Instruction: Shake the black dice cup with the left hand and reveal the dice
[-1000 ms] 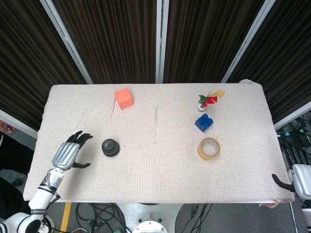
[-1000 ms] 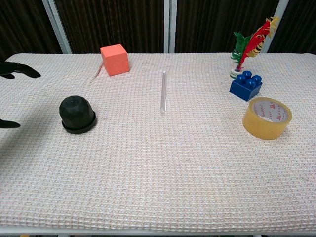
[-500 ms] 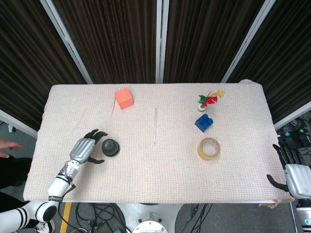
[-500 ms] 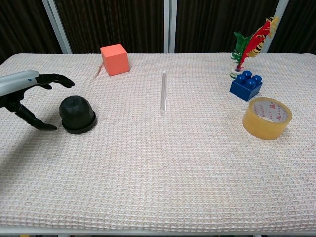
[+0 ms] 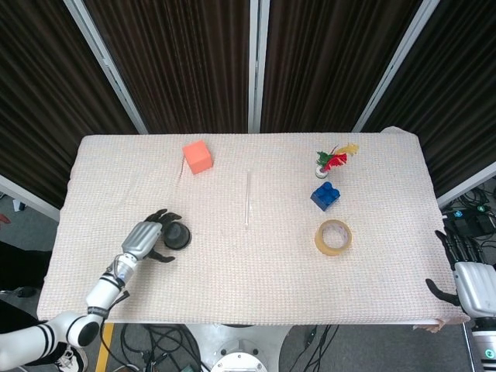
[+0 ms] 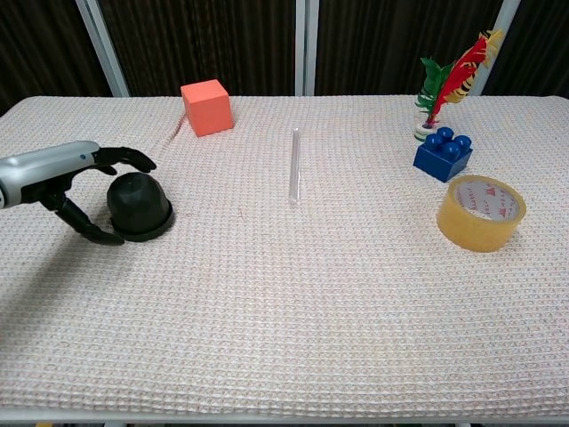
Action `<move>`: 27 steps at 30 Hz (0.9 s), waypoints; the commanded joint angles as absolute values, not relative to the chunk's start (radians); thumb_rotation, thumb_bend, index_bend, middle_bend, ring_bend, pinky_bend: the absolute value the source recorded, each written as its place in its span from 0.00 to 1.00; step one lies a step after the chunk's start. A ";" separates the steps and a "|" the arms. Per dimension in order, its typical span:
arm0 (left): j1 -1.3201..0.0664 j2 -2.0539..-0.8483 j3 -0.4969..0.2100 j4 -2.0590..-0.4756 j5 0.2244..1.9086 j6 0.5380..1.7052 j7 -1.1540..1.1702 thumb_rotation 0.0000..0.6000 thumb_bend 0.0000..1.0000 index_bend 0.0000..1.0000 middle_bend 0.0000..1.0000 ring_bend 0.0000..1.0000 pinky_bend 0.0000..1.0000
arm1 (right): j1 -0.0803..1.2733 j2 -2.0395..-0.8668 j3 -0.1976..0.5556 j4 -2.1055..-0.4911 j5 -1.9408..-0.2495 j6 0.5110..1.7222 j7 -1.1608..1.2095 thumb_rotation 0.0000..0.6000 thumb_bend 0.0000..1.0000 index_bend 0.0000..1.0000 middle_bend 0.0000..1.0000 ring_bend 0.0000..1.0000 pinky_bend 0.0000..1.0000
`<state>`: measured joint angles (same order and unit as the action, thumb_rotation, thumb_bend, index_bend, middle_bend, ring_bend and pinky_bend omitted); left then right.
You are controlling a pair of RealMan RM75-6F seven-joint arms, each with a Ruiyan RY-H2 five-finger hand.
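Note:
The black dice cup (image 5: pixel 177 235) (image 6: pixel 138 205) stands mouth down on the woven table cover, left of centre. My left hand (image 5: pixel 147 239) (image 6: pixel 67 176) sits just to its left, fingers spread around the cup's far and near sides; whether they touch it I cannot tell. No dice show. My right hand (image 5: pixel 466 273) hangs past the table's right edge, fingers apart and holding nothing; the chest view does not show it.
An orange cube (image 5: pixel 198 156) (image 6: pixel 206 107) sits at the back left. A clear rod (image 5: pixel 247 198) (image 6: pixel 294 165) lies mid-table. A feather shuttlecock (image 5: pixel 334 160) (image 6: pixel 449 82), a blue brick (image 5: pixel 325 195) (image 6: pixel 442 154) and a tape roll (image 5: pixel 333 237) (image 6: pixel 481 212) stand on the right.
My left hand has moved right across the table to the dice cup, fingers spreading around it. My right hand has barely moved beside the table edge.

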<state>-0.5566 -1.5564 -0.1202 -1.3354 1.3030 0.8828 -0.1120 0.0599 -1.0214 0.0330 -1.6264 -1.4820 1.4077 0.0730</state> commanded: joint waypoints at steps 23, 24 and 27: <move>-0.610 -1.637 -0.113 -1.206 1.279 0.836 -0.098 1.00 0.00 0.14 0.20 0.01 0.11 | 0.062 -1.026 0.033 -1.610 -1.466 1.396 0.085 1.00 0.16 0.00 0.00 0.00 0.00; -0.611 -1.638 -0.113 -1.204 1.277 0.835 -0.096 1.00 0.00 0.14 0.20 0.01 0.11 | 0.062 -1.026 0.033 -1.610 -1.466 1.395 0.085 1.00 0.16 0.00 0.00 0.00 0.00; -0.612 -1.640 -0.115 -1.201 1.271 0.837 -0.091 1.00 0.00 0.14 0.22 0.01 0.12 | 0.062 -1.026 0.033 -1.609 -1.465 1.396 0.086 1.00 0.16 0.00 0.00 0.00 0.00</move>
